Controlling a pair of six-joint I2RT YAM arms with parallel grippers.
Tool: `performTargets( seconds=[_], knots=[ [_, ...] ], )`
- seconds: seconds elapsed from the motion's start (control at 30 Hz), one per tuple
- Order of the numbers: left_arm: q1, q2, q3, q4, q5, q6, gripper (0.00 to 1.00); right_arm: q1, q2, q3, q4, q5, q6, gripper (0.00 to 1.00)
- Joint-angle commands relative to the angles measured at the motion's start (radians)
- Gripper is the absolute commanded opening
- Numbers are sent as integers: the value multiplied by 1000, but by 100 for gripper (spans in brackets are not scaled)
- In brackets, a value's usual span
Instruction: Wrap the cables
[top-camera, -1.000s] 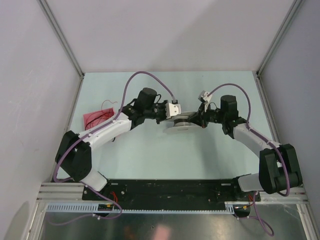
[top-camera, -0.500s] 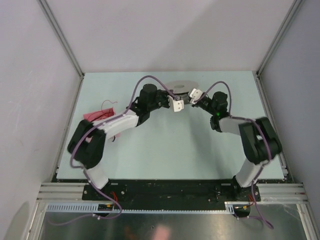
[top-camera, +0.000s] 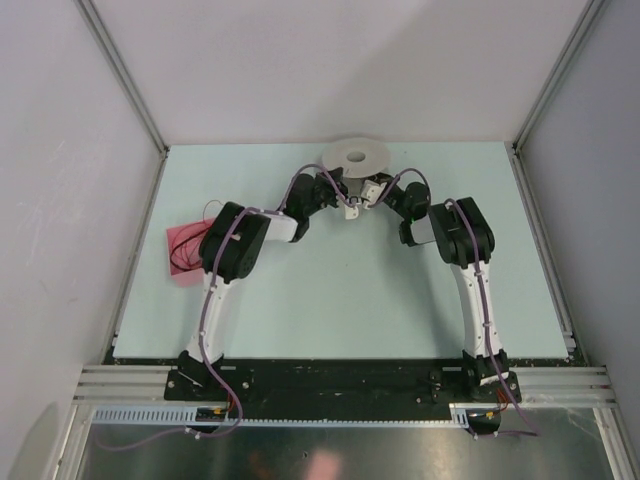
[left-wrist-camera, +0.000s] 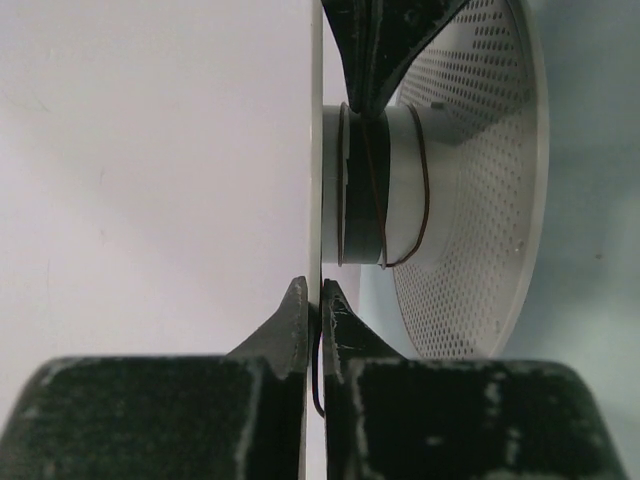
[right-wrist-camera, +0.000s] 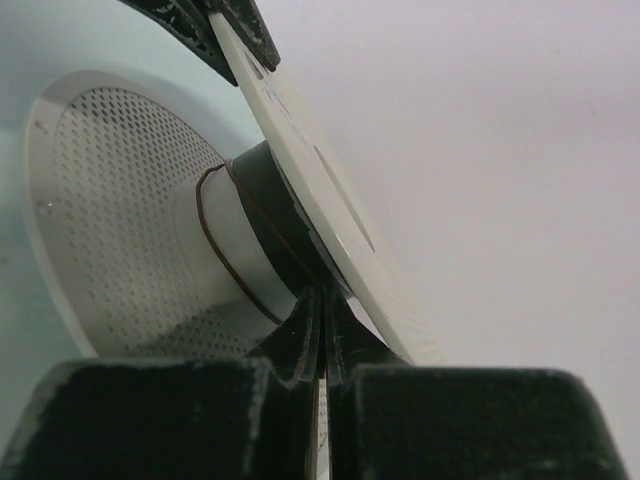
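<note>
A pale grey spool (top-camera: 355, 157) is held up near the back wall between both arms. My left gripper (top-camera: 345, 188) (left-wrist-camera: 320, 295) is shut on the edge of the spool's thin solid flange (left-wrist-camera: 316, 150), with a loop of dark cable showing between its jaws. The other flange (left-wrist-camera: 480, 200) is perforated. A few turns of dark red cable (left-wrist-camera: 425, 190) (right-wrist-camera: 215, 240) lie around the hub. My right gripper (top-camera: 378, 185) (right-wrist-camera: 325, 300) is shut at the hub, with a thin cable strand pinched between its pads. More loose cables (top-camera: 195, 250) lie at the table's left edge.
A pink bag (top-camera: 180, 240) lies under the loose cables, close to the left wall. Metal frame posts (top-camera: 125, 80) rise at the back corners. The back wall stands right behind the spool.
Both arms have reached far forward together. The spool has gone from mid-table to up near the back wall, still gripped. Both grippers stayed shut.
</note>
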Motion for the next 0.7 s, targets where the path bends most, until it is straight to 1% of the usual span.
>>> performTargets(
  seconds=[0.0,0.2,0.27,0.3,0.37,0.43,0.53,0.67],
  knots=[
    [8,86,150,211,-33,25,0,-21,114,124,239,133,-203,0],
    [40,219,293,213,5,57,1,-41,252,331,149,169,-273,0],
    [49,258,340,212,12,67,5,-41,286,386,119,172,-294,0],
    [52,277,364,213,13,68,9,-41,302,411,107,174,-302,0],
    [57,300,391,215,19,68,22,-40,327,444,96,170,-315,0],
    [60,295,385,217,36,58,32,-41,339,456,85,162,-325,0],
    [66,254,334,217,71,44,41,-43,347,454,80,154,-331,0],
    [75,200,258,219,95,40,47,-48,355,450,82,145,-344,0]
  ],
)
